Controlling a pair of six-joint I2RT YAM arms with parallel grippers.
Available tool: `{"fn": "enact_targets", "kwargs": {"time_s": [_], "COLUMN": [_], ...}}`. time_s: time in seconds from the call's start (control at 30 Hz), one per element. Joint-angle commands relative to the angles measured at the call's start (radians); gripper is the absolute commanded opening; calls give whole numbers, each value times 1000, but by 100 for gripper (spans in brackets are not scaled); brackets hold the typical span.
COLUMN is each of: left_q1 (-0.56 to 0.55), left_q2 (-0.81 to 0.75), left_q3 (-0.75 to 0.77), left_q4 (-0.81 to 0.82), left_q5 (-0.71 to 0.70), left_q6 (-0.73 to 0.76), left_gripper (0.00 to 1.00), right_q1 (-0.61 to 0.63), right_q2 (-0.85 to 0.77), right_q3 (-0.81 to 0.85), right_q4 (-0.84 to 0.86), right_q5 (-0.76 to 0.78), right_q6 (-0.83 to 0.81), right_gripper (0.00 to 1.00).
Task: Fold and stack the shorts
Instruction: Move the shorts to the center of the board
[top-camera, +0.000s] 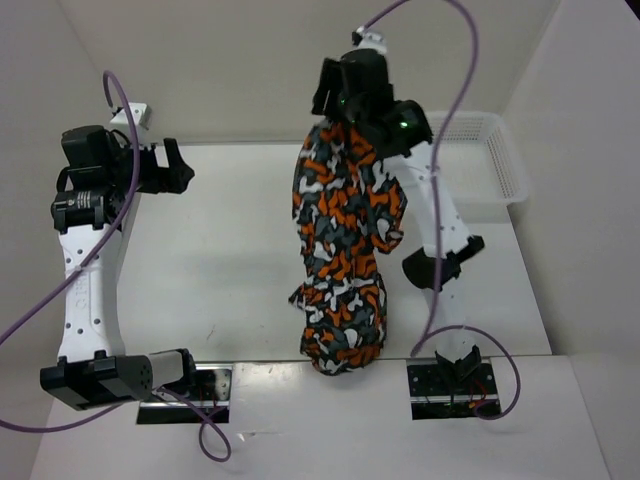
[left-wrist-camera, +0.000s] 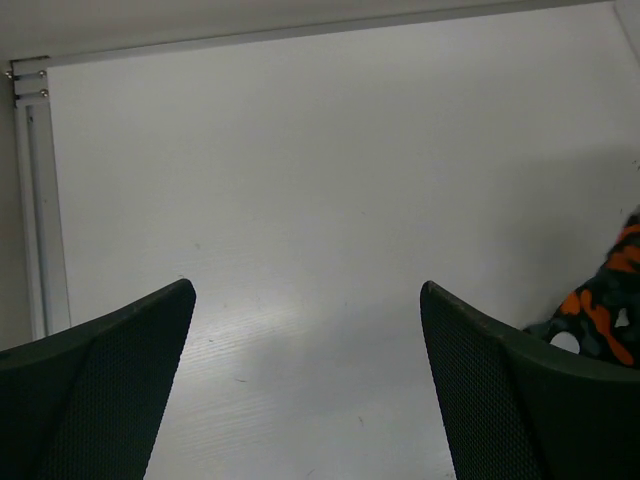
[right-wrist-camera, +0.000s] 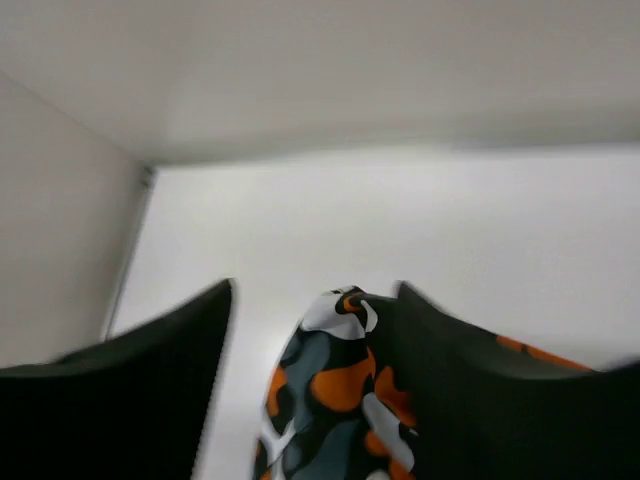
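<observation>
The shorts (top-camera: 342, 250) are at centre frame, just released at their top by the right jaws, above the tabletop (top-camera: 220, 260). The left jaws stand wide apart and empty at upper left.

White table (top-camera: 220, 270), plain top.
Basket (top-camera: 485, 150) at far right corner; shorts (top-camera: 340, 240) lower end over near edge, contact unclear.

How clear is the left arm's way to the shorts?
Probably clear, yes. The left gripper is open, and only bare table lies between it and the shorts, which the right gripper has just released.
</observation>
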Motion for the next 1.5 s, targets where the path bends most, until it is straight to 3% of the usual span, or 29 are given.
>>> {"fn": "enact_targets", "kwargs": {"time_s": [0.0,0.1,0.43,0.97,1.1,1.13,1.17,1.2,1.23,1.4,1.47], "left_q1": [0,-18,-72,-127,-127,-127,-127,-127,-127,-146,-173], "left_q2": [1,-9,0,-12,-12,-12,-12,-12,-12,15,24], "left_q3": [-10,-20,-43,-66,-66,-76,-76,-76,-85,-125,-187], "left_q4": [-10,-10,-10,-1,-1,-1,-1,-1,-1,31,68], "left_q5": [63,40,40,63,63,63,63,63,63,96,96], "left_q6": [3,3,3,3,3,3,3,3,3,3,3], "left_gripper": [100,100,100,100,100,100,100,100,100,100,100], "right_q1": [-59,-59,-68,-59,-59,-69,-97,-132,-185,-195,-195], "right_q2": [75,44,-148,-328,-504,-627,-686,-737,-812,-901,-963], "right_q3": [48,81,69,-272,-688,-796,-979,-1060,-1127,-1425,-1569], "right_q4": [-152,-152,-285,-270,-3,80,213,263,297,348,382], "right_q5": [-66,1,348,458,414,379,319,184,140,52,-47], "right_q6": [41,42,146,209,165,137,137,137,137,137,163], "right_gripper": [81,94,94,94,93,93,93,92,92,87,80]}}
